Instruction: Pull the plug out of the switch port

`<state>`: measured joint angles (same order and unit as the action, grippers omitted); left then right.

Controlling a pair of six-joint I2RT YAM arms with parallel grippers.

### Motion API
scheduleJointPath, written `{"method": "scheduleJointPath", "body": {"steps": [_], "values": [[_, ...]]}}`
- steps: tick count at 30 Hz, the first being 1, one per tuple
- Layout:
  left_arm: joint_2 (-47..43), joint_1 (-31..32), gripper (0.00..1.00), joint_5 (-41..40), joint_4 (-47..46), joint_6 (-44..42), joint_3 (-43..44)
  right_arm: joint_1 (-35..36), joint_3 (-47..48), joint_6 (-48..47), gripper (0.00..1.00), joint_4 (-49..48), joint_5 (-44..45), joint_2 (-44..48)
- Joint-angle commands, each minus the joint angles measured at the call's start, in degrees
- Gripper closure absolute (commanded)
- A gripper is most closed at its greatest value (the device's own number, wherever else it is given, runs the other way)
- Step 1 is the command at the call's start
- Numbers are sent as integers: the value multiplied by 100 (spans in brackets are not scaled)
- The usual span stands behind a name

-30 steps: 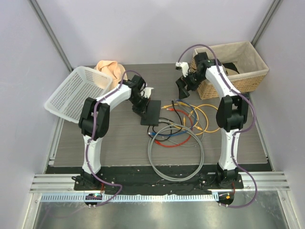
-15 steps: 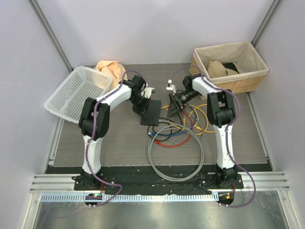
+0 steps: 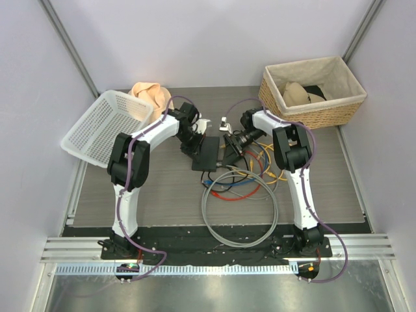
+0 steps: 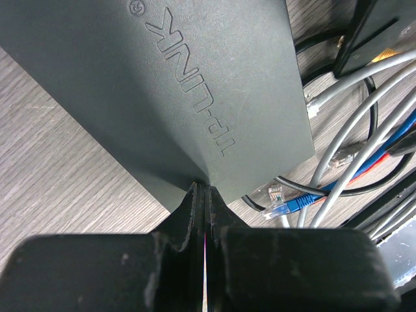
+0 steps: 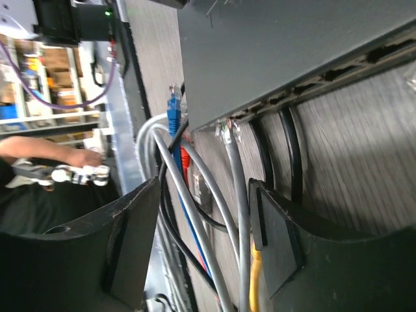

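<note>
Switch [image 3: 209, 154] lies flat on the counter [image 3: 156, 188] between the two arms. Its port row faces right, toward the cable tangle [image 3: 244, 179].

Left pincer [image 4: 201, 195]: fingers together, nothing between them. Its tips sit at the switch's edge. I read this as a hold-down to keep the box from sliding; contact pressure not confirmed.

Right pincer [image 5: 205, 188]: fingers apart, clamped on nothing. It is just beside the port row.
- A grey cable [image 5: 237, 195] runs up between the fingers. Its clear plug [image 5: 226, 133] sits at the lip of the ports, and I cannot tell whether it is seated.
- Two black cables [image 5: 290, 149] run under the switch just beyond the right finger, and neither looks plugged in.
- A blue plug [image 5: 173, 107] lies loose at the switch's end, in no port.

Progress, as judged:
- Done: switch braced, right pincer brought up to the ports.
- Not done: no grip on any plug, and nothing visibly pulled.
- Left: close on a plug body rather than the cord, then draw it straight out, away from the port row, with the left arm pinning the switch.
- Open question: which plug is the target. The grey one is best centred.
</note>
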<state>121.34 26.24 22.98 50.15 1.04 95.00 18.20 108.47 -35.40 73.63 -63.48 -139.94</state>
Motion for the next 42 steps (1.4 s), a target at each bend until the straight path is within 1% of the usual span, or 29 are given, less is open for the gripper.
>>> {"method": "scheduleJointPath", "body": {"steps": [1,4,8,14,22,25,27,32,42], "values": [[505,39,100,-681,-172,-262,-263,79,201,278,36,-173,-208,-130],[514,30,100,-672,-155,-262,-254,88,254,551,37,-410,-208,-262],[514,30,100,-672,-128,-280,-263,131,281,858,44,-674,-147,-367],[522,30,100,-663,-137,-280,-272,175,237,1219,49,-946,2,-420],[522,39,100,-672,-146,-280,-272,202,228,1571,51,-1254,143,-508],[522,39,100,-672,-146,-262,-280,211,175,1790,53,-1412,335,-552],[522,39,100,-672,-146,-271,-280,211,123,2098,53,-1667,485,-552],[540,30,100,-663,-155,-262,-280,211,114,2169,54,-1729,547,-587],[584,30,100,-663,-137,-271,-237,211,140,2125,60,-1746,548,-657]]}}
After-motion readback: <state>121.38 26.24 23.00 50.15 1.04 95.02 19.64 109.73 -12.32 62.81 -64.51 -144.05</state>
